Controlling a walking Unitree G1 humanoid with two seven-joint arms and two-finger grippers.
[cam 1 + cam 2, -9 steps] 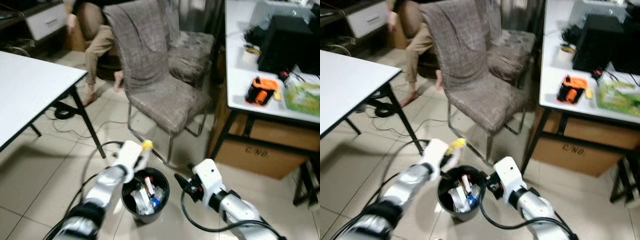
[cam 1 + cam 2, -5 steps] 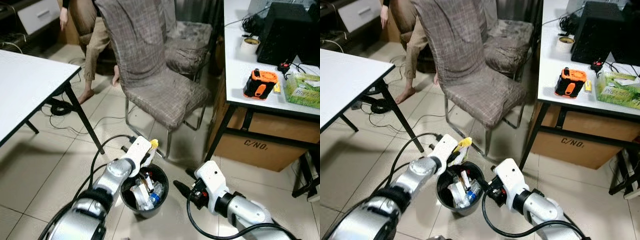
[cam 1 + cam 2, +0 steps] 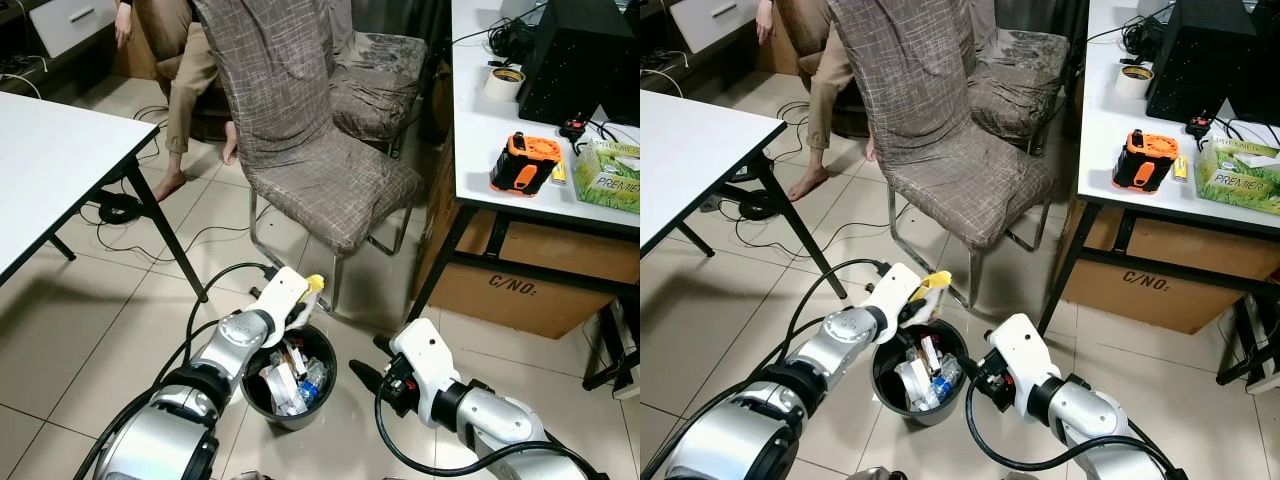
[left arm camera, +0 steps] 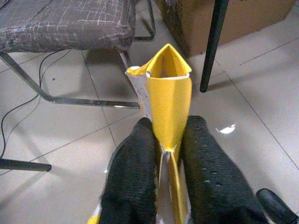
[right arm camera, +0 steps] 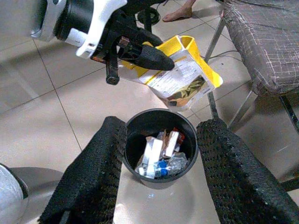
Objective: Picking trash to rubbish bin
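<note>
Over the rubbish bin (image 5: 161,140), the left gripper (image 5: 140,55) is now holding a clamped yellow packet (image 5: 182,74), release pending (right gripper (image 3: 362,377) fingers apart).

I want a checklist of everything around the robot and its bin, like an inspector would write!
Surface: pale tiled floor, shiny, with the bin standing on it.
Job's things: round black rubbish bin holding cartons and a small bottle; yellow-edged paper packet held above its rim.
Clutter: orange and black tool, tape roll and green tissue box on the white desk.
Grippers: left gripper shut on the packet; right gripper open, beside the bin.
Cables: black cable looping from the left arm; more wires on the floor under the white table.
Surroundings: grey checked chair, cardboard box, a seated person's leg.
</note>
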